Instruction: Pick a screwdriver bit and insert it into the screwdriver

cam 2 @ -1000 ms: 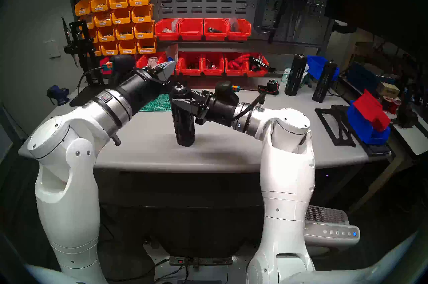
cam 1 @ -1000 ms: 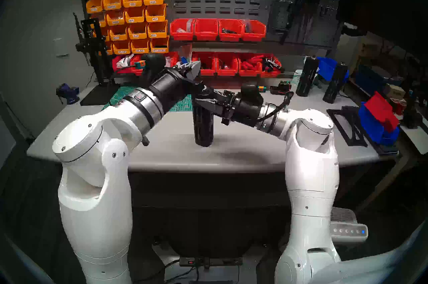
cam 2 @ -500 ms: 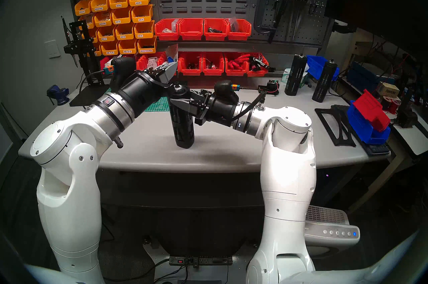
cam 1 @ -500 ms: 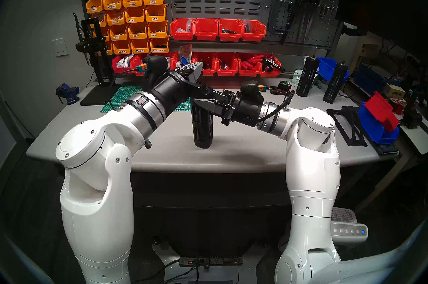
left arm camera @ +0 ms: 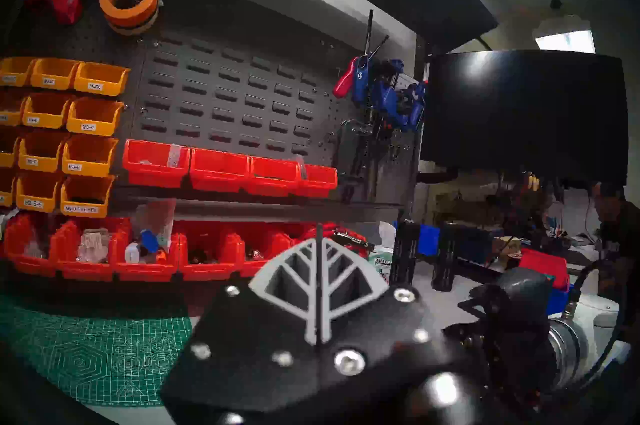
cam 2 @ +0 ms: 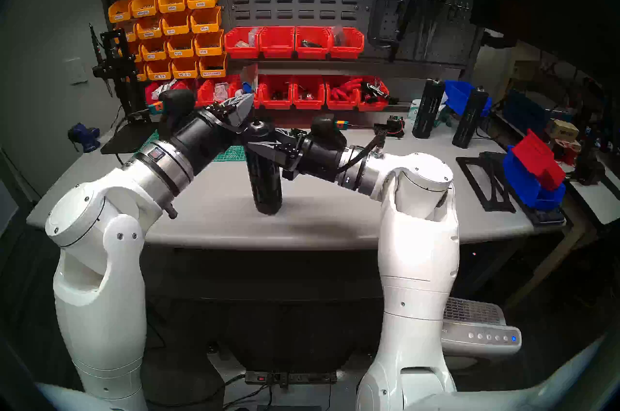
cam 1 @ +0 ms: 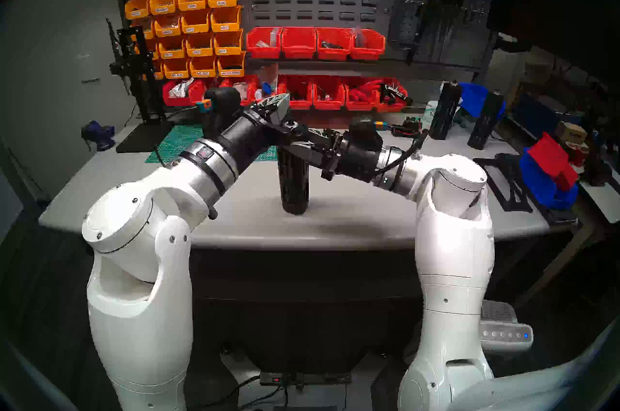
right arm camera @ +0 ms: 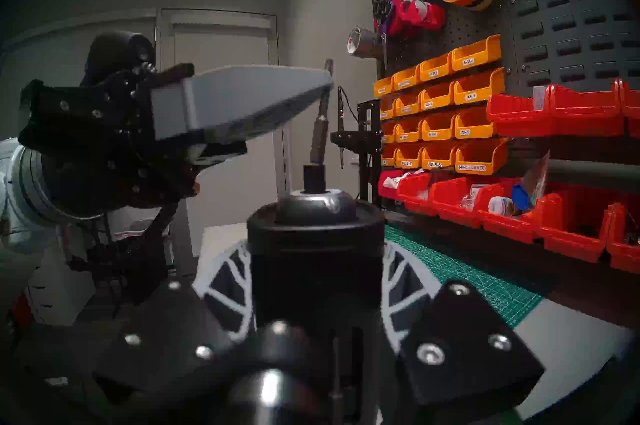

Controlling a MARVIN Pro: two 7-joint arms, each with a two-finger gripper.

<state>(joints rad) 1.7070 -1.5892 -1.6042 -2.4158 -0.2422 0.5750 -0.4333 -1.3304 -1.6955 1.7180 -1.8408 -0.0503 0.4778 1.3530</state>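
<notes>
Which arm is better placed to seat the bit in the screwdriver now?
Left. Its tool pinches the thin dark metal bit, whose lower end is at the nub of the tall matte-black cylindrical screwdriver. The right tool is clamped around that cylinder, holding it upright above the grey table.

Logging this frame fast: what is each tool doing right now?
Left tool: shut on the screwdriver bit, above the screwdriver's top.
Right tool: shut on the screwdriver, which is held upright above the table.

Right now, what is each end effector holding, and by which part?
The right end effector clamps the screwdriver around its upper body. The left end effector pinches the screwdriver bit at its upper end.
</notes>
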